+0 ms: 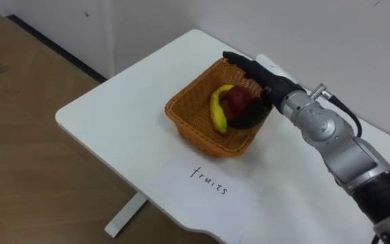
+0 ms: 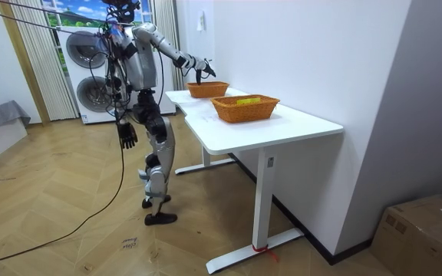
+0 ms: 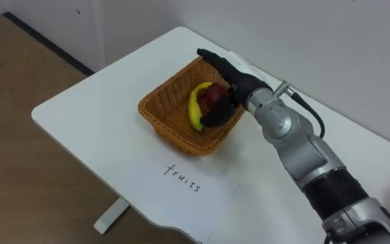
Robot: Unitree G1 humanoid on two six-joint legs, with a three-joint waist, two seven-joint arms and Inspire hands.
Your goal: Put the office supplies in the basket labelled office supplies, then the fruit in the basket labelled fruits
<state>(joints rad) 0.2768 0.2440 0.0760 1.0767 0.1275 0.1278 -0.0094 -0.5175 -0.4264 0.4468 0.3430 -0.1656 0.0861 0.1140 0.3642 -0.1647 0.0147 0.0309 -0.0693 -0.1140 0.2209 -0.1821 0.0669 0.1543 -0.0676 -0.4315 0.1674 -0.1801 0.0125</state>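
Observation:
A woven orange basket (image 1: pixel 188 112) stands on the white table (image 1: pixel 114 115) behind a sheet (image 1: pixel 208 181) marked for fruit. Inside it lie a yellow banana (image 1: pixel 217 112) and a red apple (image 1: pixel 235 102). My right hand (image 1: pixel 266 80) reaches into the basket from the right. Its fingers (image 1: pixel 239 62) stretch straight over the far rim above the apple, and its thumb (image 1: pixel 249 120) curves under the apple's near side. The apple sits low in the basket against the banana. My left hand (image 2: pixel 127 136) hangs relaxed at my side.
A second woven basket (image 2: pixel 244 107) with yellow items stands nearer the table's other end. The table backs onto a white wall (image 1: pixel 317 34). Washing machines (image 2: pixel 90 73) stand behind me, and a cardboard box (image 2: pixel 424 230) lies on the wooden floor.

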